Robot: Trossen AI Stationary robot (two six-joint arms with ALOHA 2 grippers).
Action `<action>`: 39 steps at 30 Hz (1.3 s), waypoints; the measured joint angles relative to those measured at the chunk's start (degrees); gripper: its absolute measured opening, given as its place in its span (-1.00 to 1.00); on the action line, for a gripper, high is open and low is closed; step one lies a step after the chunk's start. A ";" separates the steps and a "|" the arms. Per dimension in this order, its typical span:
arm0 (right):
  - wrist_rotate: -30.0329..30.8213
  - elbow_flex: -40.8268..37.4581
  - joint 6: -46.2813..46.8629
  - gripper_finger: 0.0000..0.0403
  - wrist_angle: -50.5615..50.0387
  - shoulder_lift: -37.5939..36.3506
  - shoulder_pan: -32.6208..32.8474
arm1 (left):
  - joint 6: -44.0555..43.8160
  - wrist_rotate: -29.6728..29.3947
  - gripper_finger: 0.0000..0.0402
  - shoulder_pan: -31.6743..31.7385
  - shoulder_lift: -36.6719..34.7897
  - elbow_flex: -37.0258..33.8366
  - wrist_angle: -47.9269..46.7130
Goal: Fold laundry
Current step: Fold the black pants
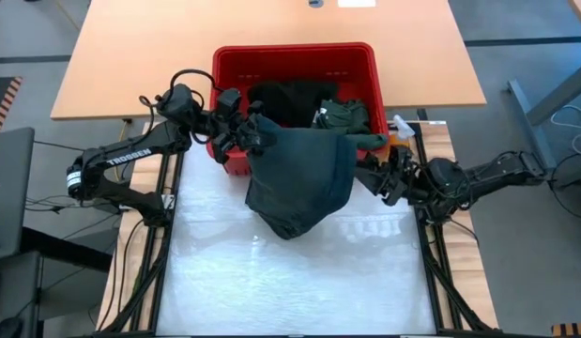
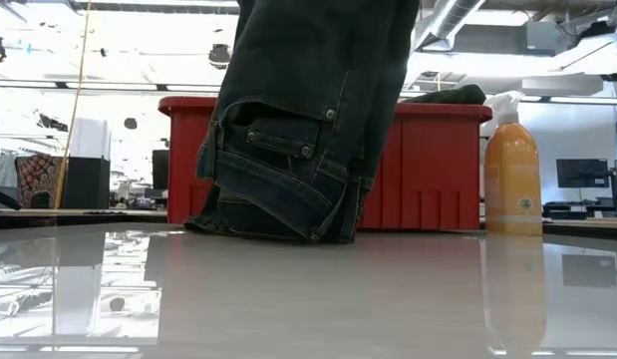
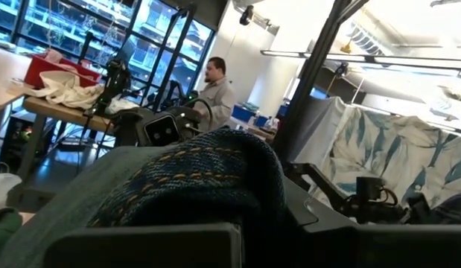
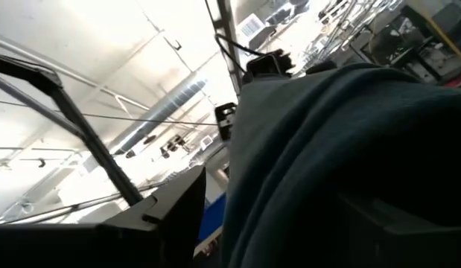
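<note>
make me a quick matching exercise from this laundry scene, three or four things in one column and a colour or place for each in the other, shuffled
Things:
1. jeans
2. basket
3. spray bottle
4. green shirt

Descriptions:
A. red, at the far edge of the work surface
B. lying inside the basket
C. orange, standing beside the basket
D. dark denim, hanging between the two arms, its lower end on the table

Pairs: 1-D, 2-A, 3-C, 4-B

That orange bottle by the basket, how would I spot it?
Find the red plastic basket at the table's far edge. The orange spray bottle stands upright just off its corner on the right arm's side: a hard, bright thing beside dark denim jeans.
</note>
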 joint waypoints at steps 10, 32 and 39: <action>-0.15 4.16 -2.54 0.24 -3.49 4.90 -2.28 | 0.43 -0.22 -0.94 0.00 0.15 0.04 -1.48; -0.20 5.87 -13.92 -0.86 -7.90 -1.56 0.65 | 3.14 -1.65 -0.94 1.52 -0.59 -0.10 -1.70; -0.11 5.87 -14.56 -0.85 -11.50 -3.82 1.78 | 3.14 -2.91 -0.94 1.53 -0.59 -0.11 -1.78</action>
